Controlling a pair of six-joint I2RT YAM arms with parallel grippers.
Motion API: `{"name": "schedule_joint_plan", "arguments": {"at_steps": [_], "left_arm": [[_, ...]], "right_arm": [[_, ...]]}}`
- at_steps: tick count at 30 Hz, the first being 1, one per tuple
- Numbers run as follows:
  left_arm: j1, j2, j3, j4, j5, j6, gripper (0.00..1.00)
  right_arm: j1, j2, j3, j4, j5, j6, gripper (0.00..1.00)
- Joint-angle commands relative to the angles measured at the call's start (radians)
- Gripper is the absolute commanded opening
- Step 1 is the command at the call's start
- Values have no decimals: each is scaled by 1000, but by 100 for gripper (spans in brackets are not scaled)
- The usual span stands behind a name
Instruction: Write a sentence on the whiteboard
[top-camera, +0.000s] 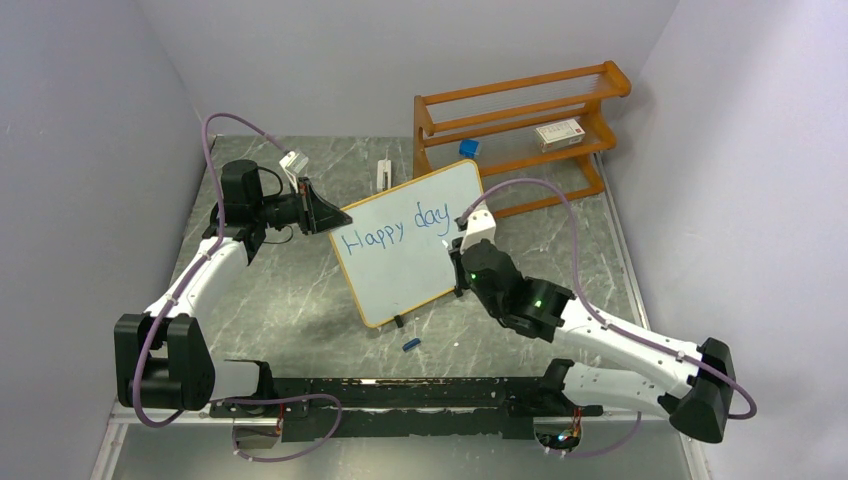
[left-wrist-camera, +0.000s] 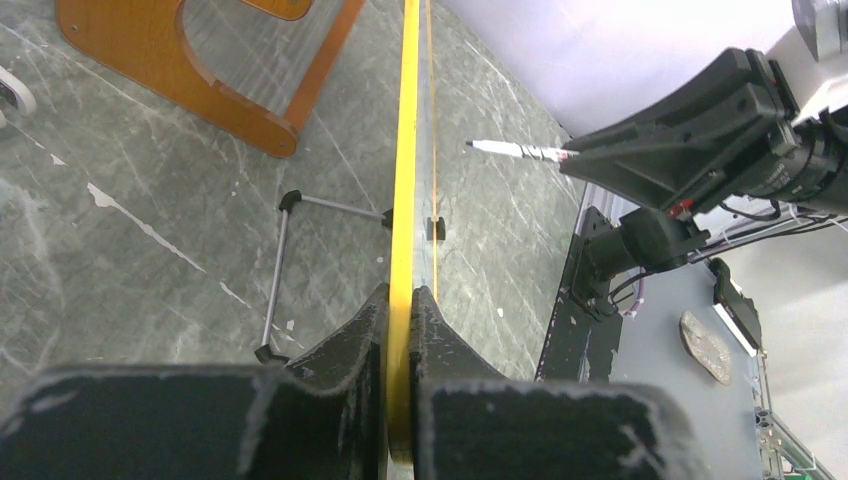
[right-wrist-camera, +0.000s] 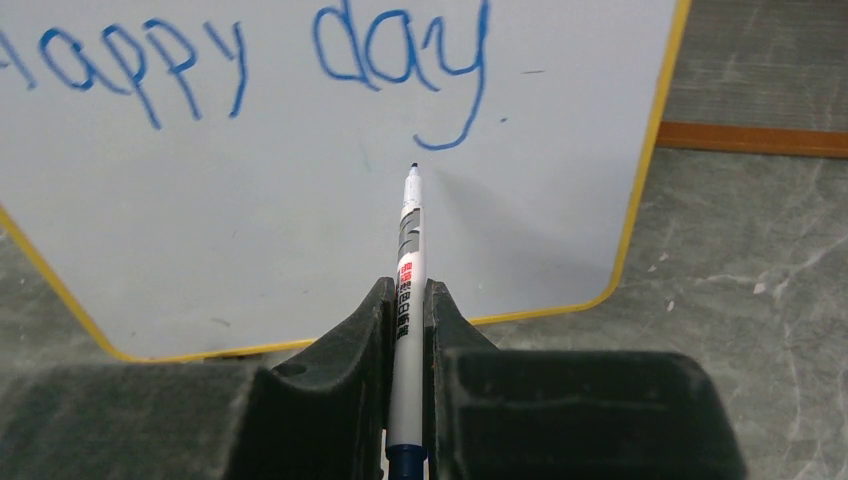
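The right gripper (right-wrist-camera: 405, 292) is clamping its jaws tight around a slim white-barrelled blue marker (right-wrist-camera: 409, 235), with the barrel running straight out from the fingers toward the far side. The tip is hovering just under the tail of the "y" in "day"; from the left wrist view it is standing apart from the surface, not touching.

Ahead of it, the rectangular white whiteboard with its thin yellowish frame (top-camera: 400, 280) is standing propped near the middle of the grey marbled table (top-camera: 280, 300), with its long axis running left to right. The blue handwritten sentence (top-camera: 394, 232) is reading only "Happy day" so far, along the upper part.

The left gripper (left-wrist-camera: 401, 300) is pinching the board's left edge between closed jaws, steadying it.

To my eye, the blank white below and left of the tip is where a second line belongs, so the right arm, the nearer one, is facing a shift leftward and down.

An orange wooden shelf rack (top-camera: 520, 130) is standing at the far right.
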Motion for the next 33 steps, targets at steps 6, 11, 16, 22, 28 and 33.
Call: {"name": "schedule_joint_plan", "arguments": {"at_steps": [6, 11, 16, 22, 28, 33], "left_arm": [[-24, 1, -20, -34, -50, 23, 5], [-24, 0, -24, -33, -57, 13, 5], [-24, 1, -26, -33, -58, 7, 5], [-24, 4, -25, -33, -62, 7, 5], [-24, 4, -22, -33, -67, 8, 5], [-24, 4, -22, -33, -67, 11, 5]], "right_arm": [[145, -4, -4, -27, 68, 63, 0], [224, 28, -8, -16, 102, 80, 0], [283, 61, -20, 27, 113, 97, 0], [323, 103, -20, 73, 130, 74, 0], [343, 125, -30, 139, 111, 55, 0], [365, 164, -20, 192, 103, 40, 0]]}}
